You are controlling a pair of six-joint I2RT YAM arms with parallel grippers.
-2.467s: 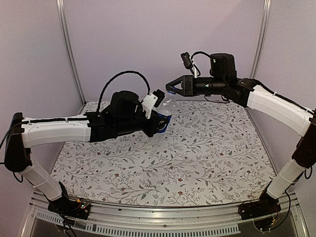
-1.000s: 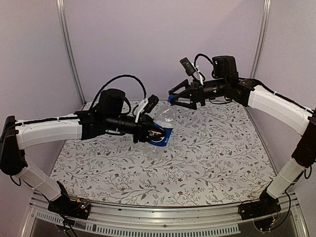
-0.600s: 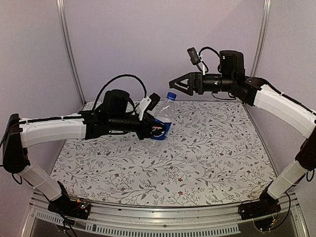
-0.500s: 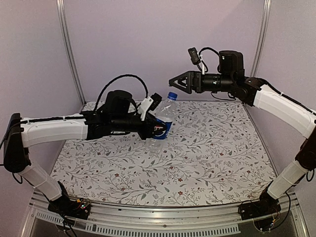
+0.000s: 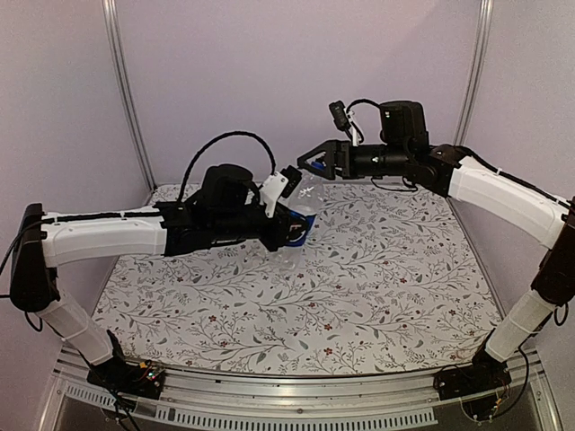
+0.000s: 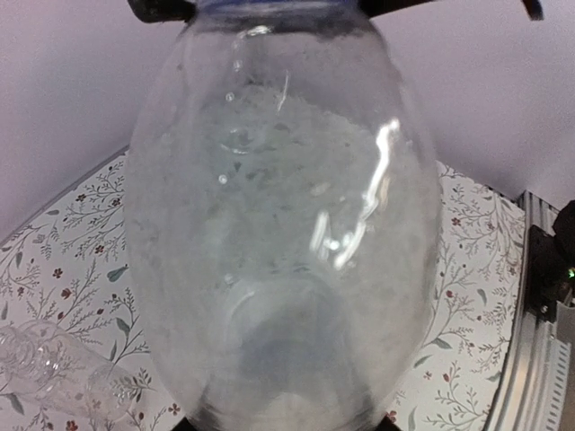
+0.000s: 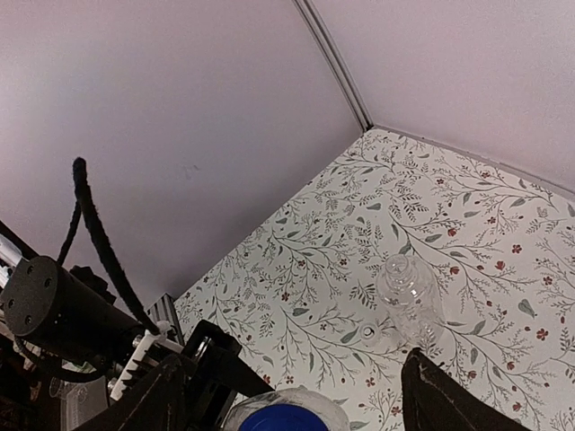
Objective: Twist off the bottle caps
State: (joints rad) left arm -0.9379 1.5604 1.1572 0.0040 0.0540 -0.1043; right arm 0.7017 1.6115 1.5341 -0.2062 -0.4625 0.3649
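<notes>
My right pincer point(image 7: 292, 395) stands wide, the blue cap point(image 7: 286, 418) between its fingers with a gap on either side. Just below the cap, my left pincer point(image 5: 289, 226) and its arm point(image 5: 117, 235), clamped round the raised Pepsi bottle point(image 6: 278, 251), bar any way in from the left. Beneath them the plain bottle point(image 7: 409, 289) lies on the counter point(image 5: 386, 278), with what may be a loose clear cap point(image 7: 367, 335) beside it. The counter's right half and near side leave room to pass.

From high behind, you look down on the counter point(image 5: 386, 269); both wrist views press close to the bottle point(image 6: 278, 269).
</notes>
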